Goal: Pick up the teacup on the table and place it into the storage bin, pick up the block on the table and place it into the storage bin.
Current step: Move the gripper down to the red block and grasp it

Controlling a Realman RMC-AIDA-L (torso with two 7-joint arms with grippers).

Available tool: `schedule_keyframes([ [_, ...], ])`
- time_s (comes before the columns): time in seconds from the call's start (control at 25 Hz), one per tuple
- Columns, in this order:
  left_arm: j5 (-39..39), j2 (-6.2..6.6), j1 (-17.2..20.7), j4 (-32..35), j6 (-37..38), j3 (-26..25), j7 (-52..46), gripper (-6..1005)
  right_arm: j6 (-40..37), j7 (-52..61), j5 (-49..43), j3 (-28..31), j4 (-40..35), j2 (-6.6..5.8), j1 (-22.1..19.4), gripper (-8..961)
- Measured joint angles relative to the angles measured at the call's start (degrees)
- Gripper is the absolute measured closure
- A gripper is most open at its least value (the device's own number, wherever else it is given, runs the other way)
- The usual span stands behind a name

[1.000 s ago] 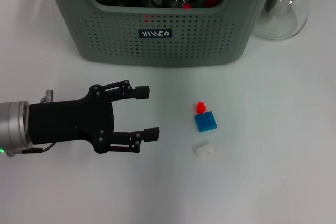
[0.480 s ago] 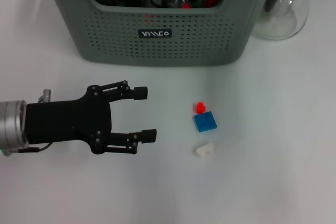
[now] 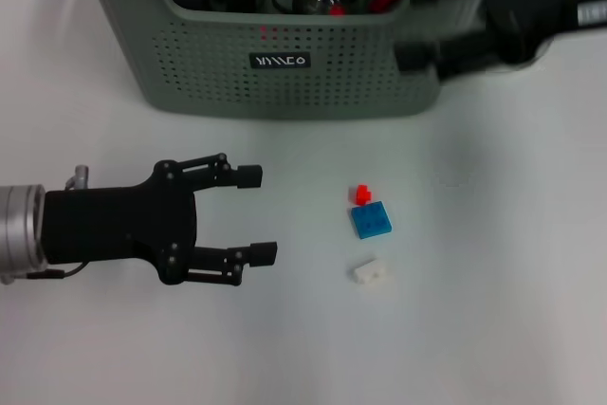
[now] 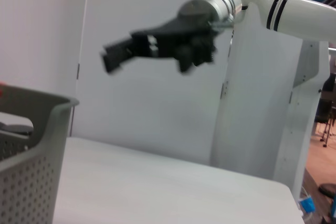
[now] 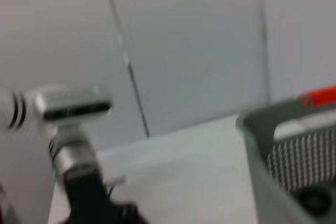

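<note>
Head view: right gripper (image 3: 422,52) newly beside storage bin (image 3: 285,64).

Blue block (image 3: 371,221) lies before grey-green storage bin (image 3: 285,64).

Storage bin (image 3: 190,54) — grey-green, perforated sides, black label with white lettering. Blocks: one red (image 3: 362,193), one blue (image 3: 371,221), one white (image 3: 371,272). Table (image 3: 493,263) — plain white. Left gripper (image 3: 248,216), right gripper (image 3: 417,26): black.
</note>
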Motion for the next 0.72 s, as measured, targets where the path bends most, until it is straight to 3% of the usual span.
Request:
schedule_keyframes([
  [0.2,2.0,0.29,0.1,0.0,-1.2,-0.3,0.1,125,-1.4,-0.3,-9.0,-0.3,2.9,-0.03,0.1,36],
  [0.4,2.1,0.3,0.5,0.0,-2.5,-0.5,0.2,125,0.7,1.3,-18.6,-1.9,6.9,2.1,4.2,52],
  [0.52,2.1,0.29,0.5,-0.1,-2.5,-0.4,0.2,125,3.7,3.3,-24.3,-5.5,9.7,3.47,7.7,61],
  [0.72,2.2,0.3,0.5,-0.2,-2.5,-0.4,0.2,125,11.5,9.1,-26.4,-14.4,15.3,3.48,12.4,77],
])
